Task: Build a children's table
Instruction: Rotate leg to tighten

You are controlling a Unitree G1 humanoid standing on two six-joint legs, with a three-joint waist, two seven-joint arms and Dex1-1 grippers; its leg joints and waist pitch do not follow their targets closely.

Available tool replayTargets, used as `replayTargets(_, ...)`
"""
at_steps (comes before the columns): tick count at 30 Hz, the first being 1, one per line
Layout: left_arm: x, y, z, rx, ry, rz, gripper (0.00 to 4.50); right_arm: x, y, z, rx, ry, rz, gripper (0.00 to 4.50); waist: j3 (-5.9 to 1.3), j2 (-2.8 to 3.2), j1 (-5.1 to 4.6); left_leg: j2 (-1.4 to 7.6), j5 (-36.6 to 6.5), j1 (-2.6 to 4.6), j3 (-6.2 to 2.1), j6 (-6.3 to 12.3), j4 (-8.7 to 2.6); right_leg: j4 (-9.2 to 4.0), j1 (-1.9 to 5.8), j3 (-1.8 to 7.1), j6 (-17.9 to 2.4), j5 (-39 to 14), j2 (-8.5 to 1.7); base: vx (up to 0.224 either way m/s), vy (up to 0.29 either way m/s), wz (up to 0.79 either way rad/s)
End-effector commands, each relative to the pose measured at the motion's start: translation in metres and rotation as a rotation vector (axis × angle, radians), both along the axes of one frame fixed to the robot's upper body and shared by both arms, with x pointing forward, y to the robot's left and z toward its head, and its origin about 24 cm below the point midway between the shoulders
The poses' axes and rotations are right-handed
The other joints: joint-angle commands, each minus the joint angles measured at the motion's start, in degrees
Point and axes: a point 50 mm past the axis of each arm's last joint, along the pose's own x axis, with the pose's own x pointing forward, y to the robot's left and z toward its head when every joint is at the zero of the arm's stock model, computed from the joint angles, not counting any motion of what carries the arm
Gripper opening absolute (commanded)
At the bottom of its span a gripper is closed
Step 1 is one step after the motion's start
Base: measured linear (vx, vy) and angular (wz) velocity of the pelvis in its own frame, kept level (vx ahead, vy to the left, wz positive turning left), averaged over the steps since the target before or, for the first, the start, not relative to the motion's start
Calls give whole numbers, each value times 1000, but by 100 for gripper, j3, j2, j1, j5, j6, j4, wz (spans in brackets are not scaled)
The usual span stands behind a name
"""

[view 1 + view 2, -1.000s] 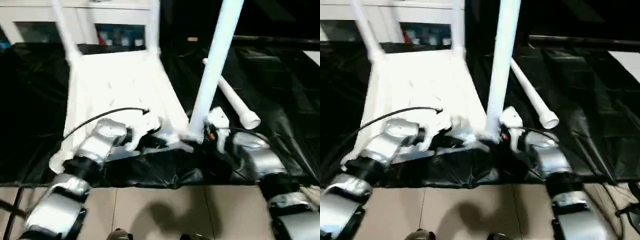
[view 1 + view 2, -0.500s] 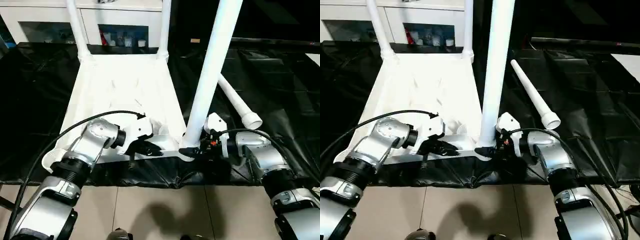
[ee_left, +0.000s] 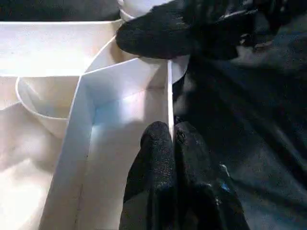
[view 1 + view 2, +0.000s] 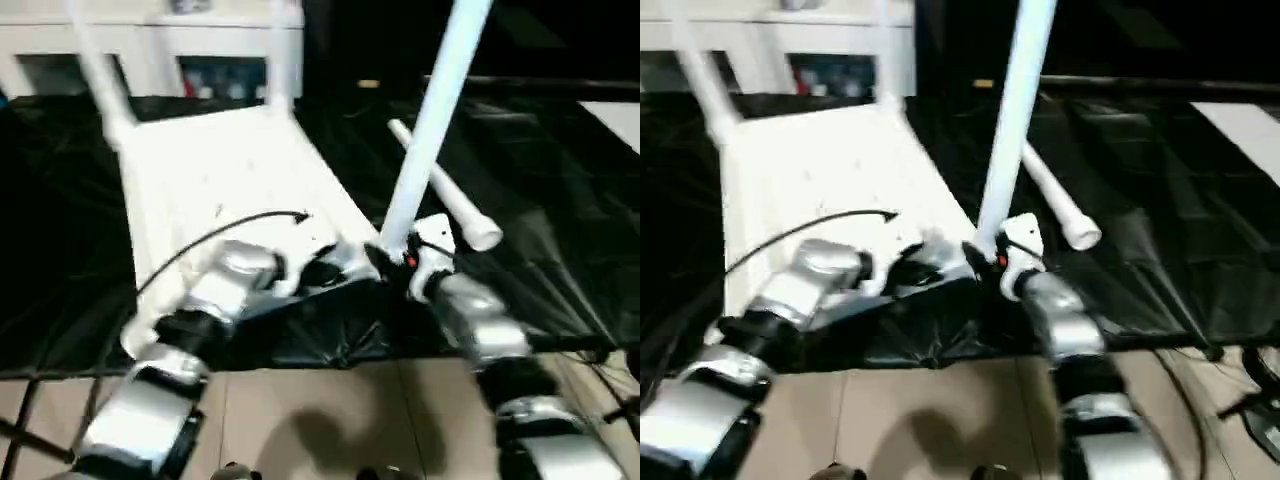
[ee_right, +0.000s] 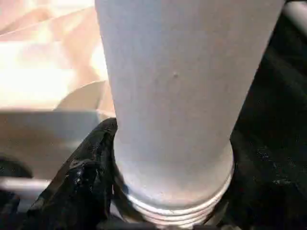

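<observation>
Children's table, upturned on black sheet
Left tool (image 3: 171,136) pinches tabletop (image 4: 220,170) rim; right tool (image 5: 163,201) clasps upright leg (image 4: 428,130) at near corner socket; spare leg (image 4: 447,200) lies beside

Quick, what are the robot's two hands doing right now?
Left gripper: shut, pinching the tabletop rim.
Right gripper: shut on the upright leg, near its bottom end.

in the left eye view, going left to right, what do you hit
far-left upright leg → tabletop → left pincer → upright leg gripped at its base by the right pincer → loose leg lying on the black sheet
</observation>
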Motion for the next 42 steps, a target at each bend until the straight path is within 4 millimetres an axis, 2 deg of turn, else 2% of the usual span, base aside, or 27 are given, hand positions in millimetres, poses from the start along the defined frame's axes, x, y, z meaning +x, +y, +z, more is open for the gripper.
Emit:
replayTargets(1, -5, -32, 5, -32, -20, -80, 0, -6, 41, -5, 39, 34, 77, 274, -407, 24, -15, 91, -2341, 134, -106, 42, -388, -601, 171, 173, -603, -3312, -338, 0, 0, 0)
replayTargets(2, -6, -32, 4, -24, -22, -86, 0, -6, 46, -3, 32, 14, 95, 274, -407, 51, -19, 85, -2406, 137, -113, 40, -387, -602, 172, 163, -587, -3327, -330, 0, 0, 0)
replayTargets(3, -7, -33, 3, -14, -26, -94, 0, -5, 50, 0, 24, -8, 105, 274, -404, 40, -29, 85, -2432, 135, -110, 44, -389, -615, 169, 163, -576, -3328, -326, 0, 0, 0)
replayTargets(4, -7, -32, 2, -13, -27, -96, 0, -5, 50, 0, 26, -10, 106, 309, -399, 32, -43, 80, -2491, 140, -113, 48, -387, -623, 164, 154, -558, -3369, -324, 0, 0, 0)
replayTargets(6, -9, -30, 1, 1, -27, -117, 0, -4, 52, 5, 42, -31, 123, 344, -399, 30, -56, 80, -2493, 127, -119, 72, -390, -622, 179, 154, -543, -3371, -327, 0, 0, 0)
replayTargets(7, -9, -28, 1, 0, -31, -130, 0, -3, 50, 7, 39, -43, 138, 344, -400, 61, -49, 82, -2507, 126, -126, 70, -393, -621, 180, 153, -548, -3362, -333, 0, 0, 0)
replayTargets(8, -9, -24, 1, -2, -34, -145, 0, -2, 45, 9, 25, -56, 155, 346, -409, 35, -60, 86, -2505, 118, -125, 95, -396, -612, 184, 163, -583, -3265, -328, 0, 0, 0)
replayTargets(9, -9, -24, 1, -2, -34, -145, 0, -2, 45, 9, 25, -56, 155, 355, -410, 47, -54, 93, -2491, 115, -126, 100, -400, -600, 185, 171, -615, -3213, -333, 0, 0, 0)
replayTargets(10, -10, -19, 3, -6, -41, -169, 0, -1, 37, 12, 2, -71, 181, 368, -412, 6, -62, 103, -2442, 99, -122, 106, -409, -580, 193, 183, -664, -3105, -330, 0, 0, 0)
replayTargets(12, -10, -16, 5, -11, -45, -187, 0, -1, 33, 13, -10, -80, 203, 387, -420, 23, -59, 112, -2323, 53, -124, 137, -421, -528, 235, 201, -747, -2879, -335, 0, 0, 0)
replayTargets(13, -12, -11, 6, -12, -46, -223, 0, -1, 23, 15, -38, -93, 248, 390, -430, 7, -41, 118, -2253, 78, -107, 153, -410, -521, 215, 221, -817, -2747, -340, 0, 0, 0)
replayTargets(15, -14, -5, 7, -8, -40, -256, 0, -2, 14, 16, -73, -98, 299, 390, -444, 16, -9, 128, -2084, 69, -89, 204, -405, -468, 237, 251, -964, -2412, -341, 0, 0, 0)
replayTargets(17, -16, 1, 7, 4, -37, -289, 0, -4, 5, 16, -111, -88, 360, 390, -447, 32, 31, 155, -1953, 84, -65, 220, -403, -419, 222, 280, -1102, -2042, -332, 0, 0, 0)
replayTargets(18, -17, 3, 7, 9, -38, -303, 0, -5, 2, 16, -123, -81, 383, 390, -460, 28, 41, 145, -1829, 55, -62, 241, -404, -376, 261, 280, -1156, -1835, -319, 0, 0, 0)
replayTargets(19, -19, 8, 8, 27, -34, -337, 0, -7, -7, 17, -145, -63, 450, 390, -469, 25, 63, 153, -1730, 61, -59, 260, -400, -349, 274, 282, -1208, -1662, -318, 0, 0, 0)
replayTargets(22, -21, 13, 8, 37, -15, -378, 0, -11, -14, 19, -165, -44, 560, 390, -470, 29, 108, 174, -1618, 95, -26, 296, -381, -315, 263, 301, -1355, -1384, -311, 0, 0, 0)
replayTargets(25, -24, 15, 9, 44, -5, -428, 0, -17, -18, 20, -158, -4, 687, 390, -478, 20, 160, 183, -1365, 50, -17, 367, -372, -250, 303, 298, -1439, -1093, -301, 0, 0, 0)
replayTargets(27, -26, 15, 10, 40, 5, -460, 0, -19, -20, 22, -158, 24, 763, 390, -457, 24, 195, 185, -1405, 54, -8, 409, -371, -264, 298, 300, -1418, -1188, -308, 0, 0, 0)
replayTargets(28, -27, 15, 12, 28, 16, -483, 0, -20, -22, 22, -166, 46, 815, 390, -451, 22, 227, 188, -1484, 72, -1, 391, -371, -282, 283, 304, -1403, -1332, -321, 0, 0, 0)
replayTargets(32, -28, 16, 13, 25, 28, -503, 0, -18, -24, 24, -186, 59, 858, 351, -428, 9, 243, 192, -1723, 99, 0, 245, -390, -330, 255, 308, -1294, -1822, -327, 0, 0, 0)
replayTargets(34, -28, 18, 12, 31, 28, -504, 0, -17, -23, 25, -190, 61, 864, 341, -426, 17, 239, 190, -1715, 92, -4, 215, -396, -334, 256, 308, -1256, -1899, -333, 0, 0, 0)
replayTargets(36, -28, 21, 11, 38, 32, -504, 0, -18, -21, 25, -180, 63, 873, 315, -439, -13, 237, 192, -1681, 91, -5, 208, -392, -335, 259, 308, -1218, -1930, -337, 0, 0, 0)
replayTargets(40, -28, 24, 10, 42, 36, -494, 0, -22, -19, 22, -165, 74, 895, 307, -443, -12, 239, 190, -1580, 74, -4, 236, -389, -319, 265, 307, -1230, -1817, -331, 0, 0, 0)
replayTargets(41, -27, 24, 10, 44, 37, -487, 0, -24, -18, 21, -161, 77, 897, 281, -448, -12, 239, 192, -1561, 77, -3, 241, -387, -315, 265, 308, -1234, -1793, -333, 0, 0, 0)
replayTargets(42, -26, 24, 10, 40, 34, -473, 0, -24, -18, 20, -143, 76, 880, 277, -448, -10, 240, 192, -1540, 77, -1, 251, -386, -312, 262, 309, -1247, -1755, -329, 0, 0, 0)
